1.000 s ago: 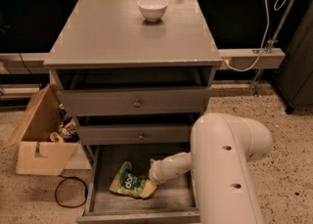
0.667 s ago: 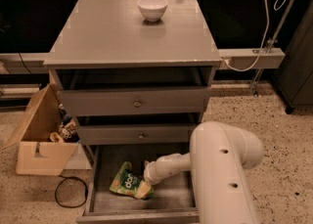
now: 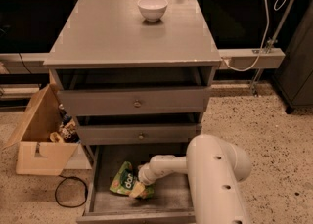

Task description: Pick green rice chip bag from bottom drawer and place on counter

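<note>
Pincer (image 3: 137,189) at green rice chip bag (image 3: 121,182) in bottom drawer (image 3: 168,197).

The floor (image 3: 274,130) is speckled. A brown box (image 3: 41,145) stands left, a black cord (image 3: 70,206) beside it. A white cable (image 3: 264,17) hangs right. The gripper (image 3: 138,190) is low in the drawer (image 3: 168,197).

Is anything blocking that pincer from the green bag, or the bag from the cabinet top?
Nothing visible. The pincer is at the green rice chip bag in the bottom drawer; on the counter only a white bowl, far back.
</note>
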Motion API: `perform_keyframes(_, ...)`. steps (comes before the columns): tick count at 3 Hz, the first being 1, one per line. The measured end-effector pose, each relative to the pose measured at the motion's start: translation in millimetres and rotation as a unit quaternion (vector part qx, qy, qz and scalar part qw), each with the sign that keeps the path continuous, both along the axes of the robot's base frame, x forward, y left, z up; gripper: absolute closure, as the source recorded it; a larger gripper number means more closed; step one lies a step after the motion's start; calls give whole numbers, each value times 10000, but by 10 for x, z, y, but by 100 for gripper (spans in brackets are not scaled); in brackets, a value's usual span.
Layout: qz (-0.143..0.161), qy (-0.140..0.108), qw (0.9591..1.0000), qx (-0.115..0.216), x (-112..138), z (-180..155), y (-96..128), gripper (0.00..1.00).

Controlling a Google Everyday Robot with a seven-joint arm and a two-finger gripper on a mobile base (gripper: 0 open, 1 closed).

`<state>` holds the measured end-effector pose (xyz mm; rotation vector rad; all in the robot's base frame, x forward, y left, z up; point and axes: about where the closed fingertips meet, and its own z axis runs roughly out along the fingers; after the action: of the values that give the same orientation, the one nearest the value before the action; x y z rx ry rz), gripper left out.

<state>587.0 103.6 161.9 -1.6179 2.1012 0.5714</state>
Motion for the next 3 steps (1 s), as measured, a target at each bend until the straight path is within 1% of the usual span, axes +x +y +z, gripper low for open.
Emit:
perform_keyframes(1, 4, 146, 9998, 94, 31, -180, 66, 38)
perform_keyframes(2, -38, 259, 9994, 226, 33, -249, 77, 61)
perform_keyframes(3, 14, 170, 9967, 788, 31, -46, -7, 92)
